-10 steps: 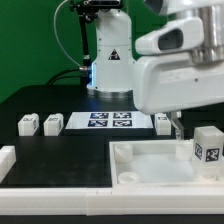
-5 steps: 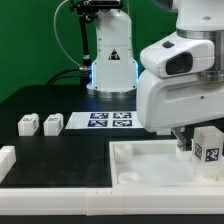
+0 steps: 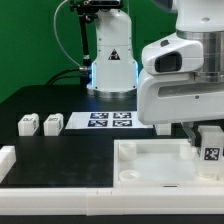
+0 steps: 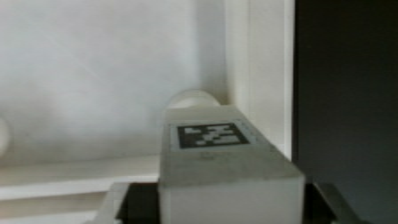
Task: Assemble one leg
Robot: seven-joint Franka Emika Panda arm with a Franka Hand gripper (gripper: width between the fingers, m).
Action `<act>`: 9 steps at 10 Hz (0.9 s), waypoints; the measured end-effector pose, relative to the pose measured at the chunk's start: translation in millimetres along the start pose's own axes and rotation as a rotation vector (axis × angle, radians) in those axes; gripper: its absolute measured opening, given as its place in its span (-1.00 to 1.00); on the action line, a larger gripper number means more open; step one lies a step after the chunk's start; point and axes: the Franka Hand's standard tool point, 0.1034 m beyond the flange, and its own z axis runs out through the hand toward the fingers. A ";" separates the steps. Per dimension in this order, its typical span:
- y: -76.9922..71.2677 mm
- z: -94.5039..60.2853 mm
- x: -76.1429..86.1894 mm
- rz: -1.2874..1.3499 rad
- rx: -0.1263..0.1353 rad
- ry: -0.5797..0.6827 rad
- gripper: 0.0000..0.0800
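Gripping a small white block-shaped leg (image 3: 211,148), the end effector (image 3: 206,140) was seen closed around that part near the exterior view's right edge, beneath the bulky white body of the robot arm (image 3: 180,80). The leg was held upright, with its black-and-white marker tag (image 3: 212,154) turned toward the exterior camera. It was positioned over the near right corner of a large white tray-like panel (image 3: 150,170), which was laid flat on the black surface (image 3: 60,150) in the foreground. Whether the leg's lower end was touching the panel could not be told from that view.

In the wrist view, the same leg (image 4: 222,165) was shown close up, filling the middle of the picture, with its marker tag (image 4: 214,135) on the face turned to the camera. Dark fingers (image 4: 139,203) were seen pressed against both of its sides. Just beyond the leg, a round corner socket (image 4: 192,100) of the panel (image 4: 89,90) was partly visible, tucked against the panel's raised rim (image 4: 258,60).

Toward the exterior view's left, one loose leg (image 3: 28,124) and a second loose leg (image 3: 52,123) were set side by side on the surface, close together. The marker board (image 3: 110,121) was laid flat between them and the arm. Behind the marker board, the arm's base (image 3: 112,60) was seen standing upright.
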 end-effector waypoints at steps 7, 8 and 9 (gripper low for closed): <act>-1.7 5.8 5.1 1.152 0.131 -0.019 -0.26; -3.3 5.9 4.9 1.252 0.133 -0.024 -0.26; -3.5 6.1 4.8 1.295 0.135 -0.030 -0.26</act>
